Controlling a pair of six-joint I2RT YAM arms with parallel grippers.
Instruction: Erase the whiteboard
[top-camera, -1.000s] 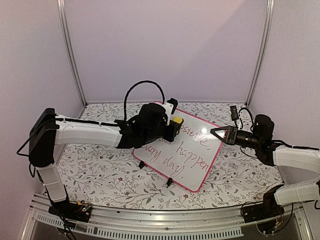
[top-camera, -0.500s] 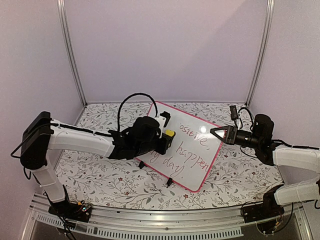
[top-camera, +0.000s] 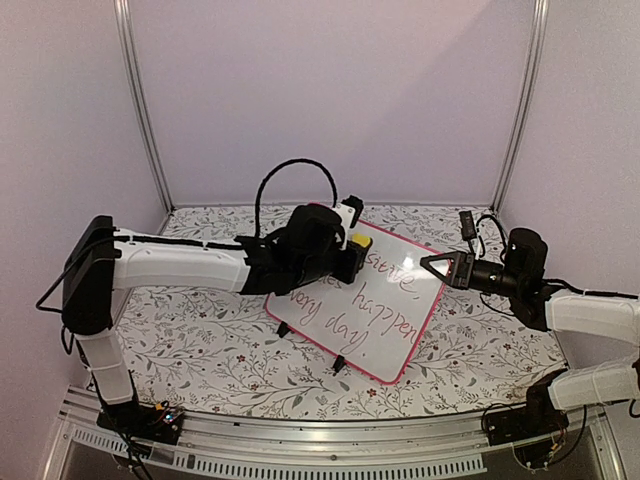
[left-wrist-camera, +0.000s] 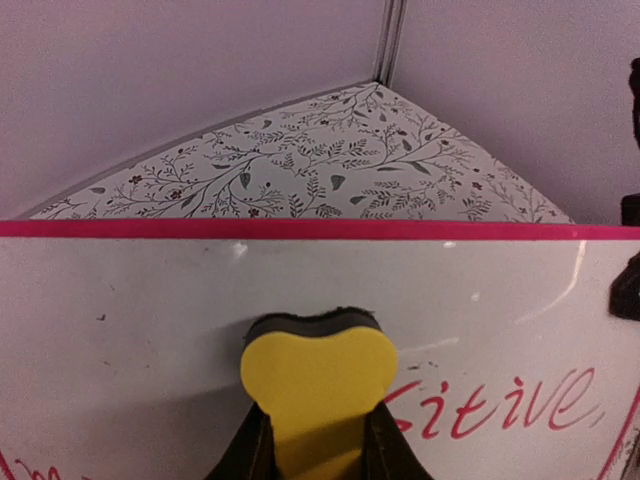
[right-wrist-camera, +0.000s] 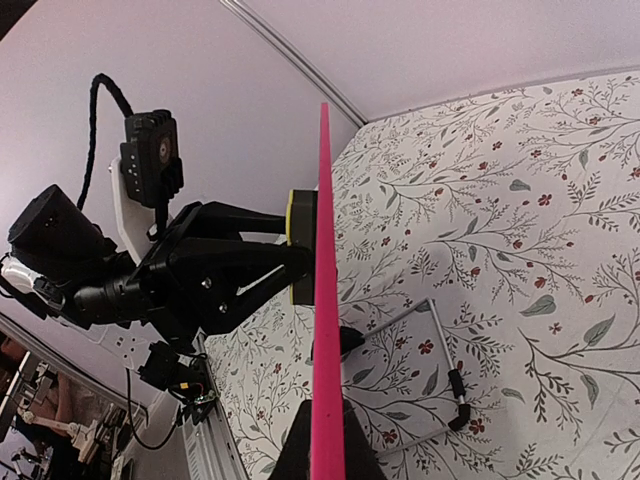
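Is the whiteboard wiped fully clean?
No, red writing shows on the whiteboard beside the eraser.

The rectangular white whiteboard (top-camera: 385, 335) with its thin pink plastic-looking frame is smooth and glossy, catching pale streaks of light. Against its face, the yellow heart-shaped eraser (left-wrist-camera: 318, 385) looks like matt foam backed by a dark felt-like pad. Beneath the whiteboard the floral-printed table covering (top-camera: 215, 345) is matt. In front of the whiteboard, a silvery metal rail (top-camera: 330, 432) gleams.

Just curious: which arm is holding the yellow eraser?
The left arm: yellow eraser in its jaws, pressed on the whiteboard; the right arm clamps the frame.
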